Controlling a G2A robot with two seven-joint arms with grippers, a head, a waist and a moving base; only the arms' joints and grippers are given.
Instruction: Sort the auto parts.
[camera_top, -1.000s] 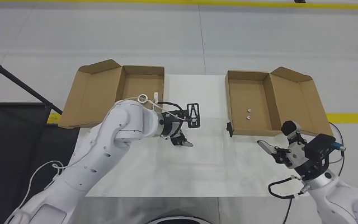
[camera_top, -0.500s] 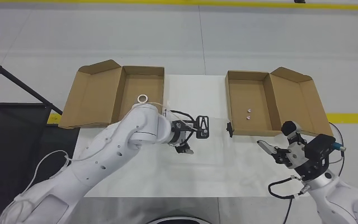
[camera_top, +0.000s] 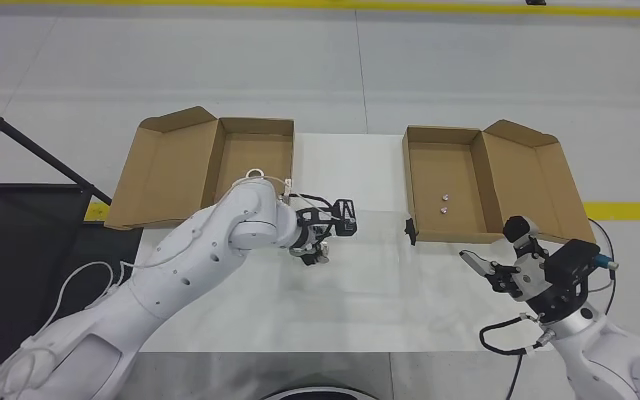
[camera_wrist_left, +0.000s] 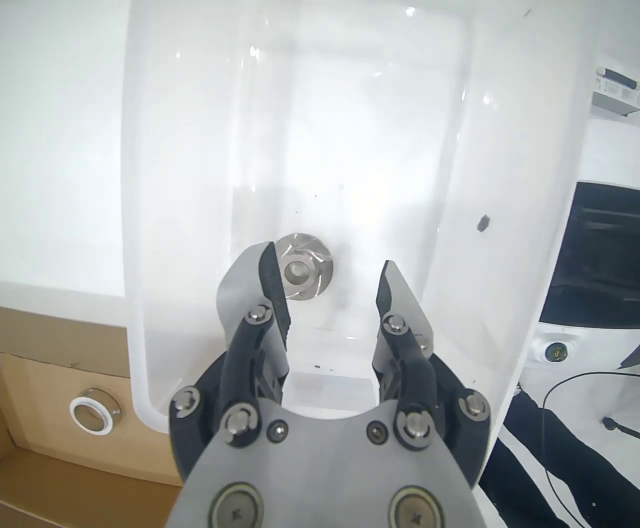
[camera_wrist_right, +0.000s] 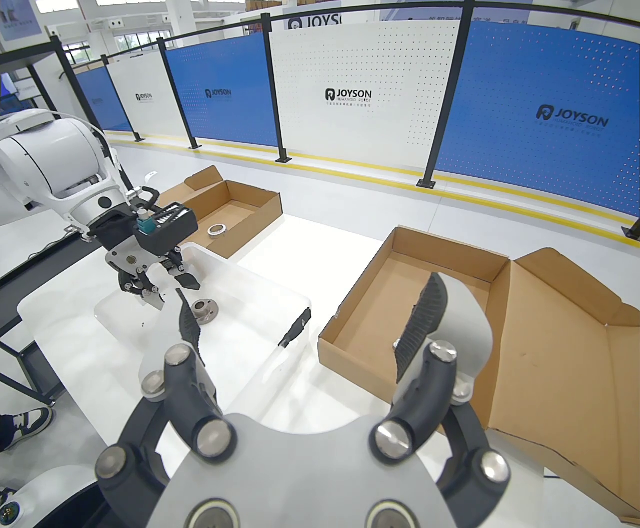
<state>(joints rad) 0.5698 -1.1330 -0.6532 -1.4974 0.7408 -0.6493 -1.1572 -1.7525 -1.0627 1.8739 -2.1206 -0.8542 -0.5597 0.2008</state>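
A silver flanged metal part (camera_wrist_left: 303, 272) lies on the floor of a clear plastic bin (camera_wrist_left: 131, 260) in the middle of the table. My left gripper (camera_wrist_left: 330, 280) hangs open inside the bin, its fingers well above the part. From the right wrist view, the part (camera_wrist_right: 205, 307) sits just past the left gripper (camera_wrist_right: 170, 290). A white-rimmed metal ring (camera_top: 257, 174) rests in the left cardboard box (camera_top: 250, 130). Two small parts (camera_top: 443, 204) lie in the right cardboard box (camera_top: 415, 185). My right gripper (camera_top: 490, 268) stands open near the table's front right, holding nothing.
Both boxes have their lids folded outward, away from the table's middle. The bin's black latch (camera_top: 409, 230) sits close to the right box's near corner. The white table (camera_top: 380, 300) has bare room in front of the bin.
The left gripper swung right over the bin, then came back left and slightly away. The right arm has not moved.
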